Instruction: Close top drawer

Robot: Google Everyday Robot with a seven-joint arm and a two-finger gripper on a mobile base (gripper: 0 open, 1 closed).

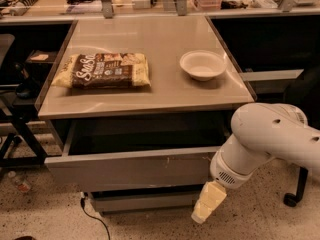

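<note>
Camera view, single frame. Table [165, 91]: tan top, fills the centre of the frame. Snack bag [102, 70]: lies flat on the top at approx. 9 o'clock from the top's centre, dark label up. Bowl [202, 65]: white, upright, on the top at approx. 3 o'clock from the centre, well apart from the bag, near the rt edge. Top drawer [130, 168]: grey, directly under the tabletop at 6 o'clock, pulled out toward the camera. Its flat front stands well fwd of the table's front edge, dark interior visible behind it, small pale scuffs near the front's upper edge rt of centre. Lower drawer front [145, 200]: narrower, grey, set back beneath the top drawer. Cable [95, 219]: black, on the speckled floor at 7 o'clock from the top drawer. Arm [270, 139]: white, enters from the rt edge at 4 o'clock, wrist overlapping the rt end of the top drawer's front. Gripper [201, 213]: cream-coloured, angled down toward 7 o'clock, below the front's rt corner, over the floor. Nothing seen in its hold. How far open: cannot tell. Contact with the drawer front: cannot tell. Caster wheel [290, 200]: black, on the floor at 3 o'clock from the gripper.
</note>
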